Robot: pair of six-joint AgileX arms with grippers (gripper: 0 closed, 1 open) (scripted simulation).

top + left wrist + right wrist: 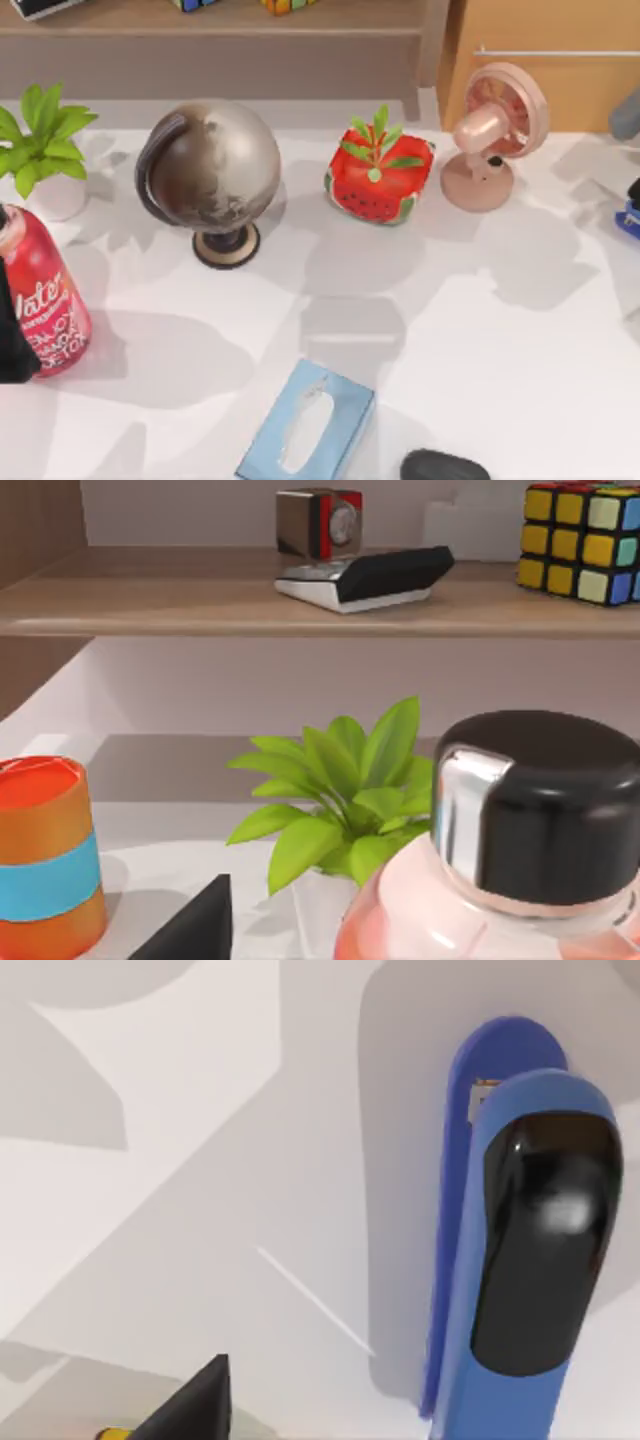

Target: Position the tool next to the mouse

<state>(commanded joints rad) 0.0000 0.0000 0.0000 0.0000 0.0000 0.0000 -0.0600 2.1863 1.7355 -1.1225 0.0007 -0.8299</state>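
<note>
At the table's far left, the left arm [12, 330] sits parked beside a red can [45, 300] and a potted plant [40, 140]; I cannot tell how its fingers stand. Moving right along the back of the table [500, 340] come a globe [212, 170], a watermelon-shaped pot [380, 180] and a small pink fan [492, 135]. Along the near edge lie a light-blue tissue box [305, 425] and, just to its right, the black mouse [445, 466], partly cut off by the frame. At the far right edge a sliver of the blue stapler [628, 222] peeks in, well apart from the mouse, with the right arm above it.

The right wrist view looks straight down on the stapler [520, 1250], blue with a dark glossy top, lying flat on the table. One dark finger tip [190, 1405] shows beside it, apart from it; I cannot tell how wide the fingers are or that they hold anything.

The step in hand looks like the reach for the stapler. To do it well, the right arm should centre over the narrow body, line its fingers across the short width, and close around the middle so the bar stays level. The carry should then run toward the near edge, setting it down on the mouse's open right side rather than against the tissue box.
</note>
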